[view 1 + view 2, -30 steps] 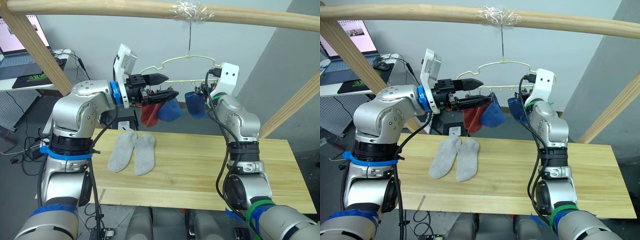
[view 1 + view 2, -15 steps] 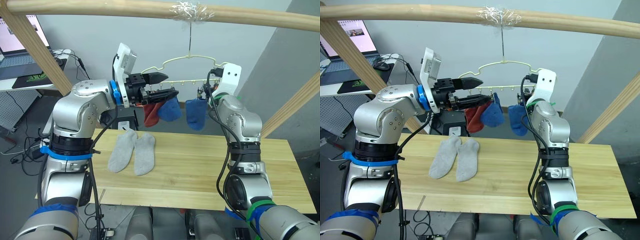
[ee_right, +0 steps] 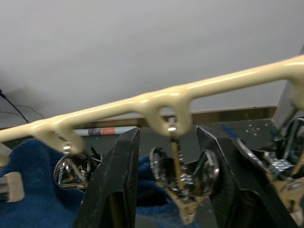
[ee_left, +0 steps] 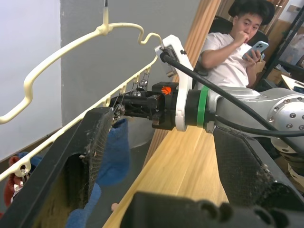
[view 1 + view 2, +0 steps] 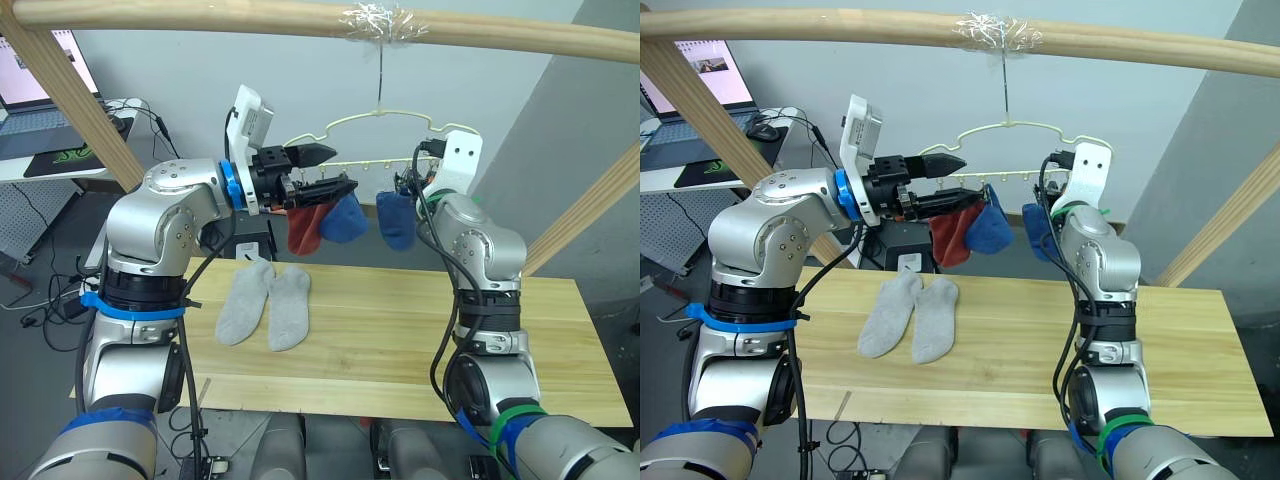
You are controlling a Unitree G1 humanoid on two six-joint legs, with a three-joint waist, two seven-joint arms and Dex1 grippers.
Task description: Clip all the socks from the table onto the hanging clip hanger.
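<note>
Where the wooden pole [image 5: 300, 17] crosses the top of the head views, only its right end is cut off by the frame. Table [image 5: 400, 340] below it: pale planks, near edge partly hidden by the arms. Two light grey socks [image 5: 265, 303] lie flat on it side by side, touching, on the robot's left half.

Clip hanger [image 5: 375, 118] hangs from the pole by its metal hook under a wad of clear tape. Its left part is blocked by the left arm, its right end by the right arm. On the clip row hang a rust red sock [image 5: 303, 228], a blue sock [image 5: 343, 220] just beside it, and a second blue sock [image 5: 396, 221] further right, against the right arm. Whether a second red sock sits behind the first, cannot tell.

Left gripper [image 5: 325, 170] is at hanger height by the red and blue socks, fingers part open, nothing between them. Right gripper [image 3: 168, 178] is at the clip row, fingers set apart with one metal clip [image 3: 183, 178] between them; contact is hard to make out. Blue knit shows behind that clip.

Left wrist view also catches a seated person [image 4: 237, 52] looking at a phone, partly hidden by the right arm.
</note>
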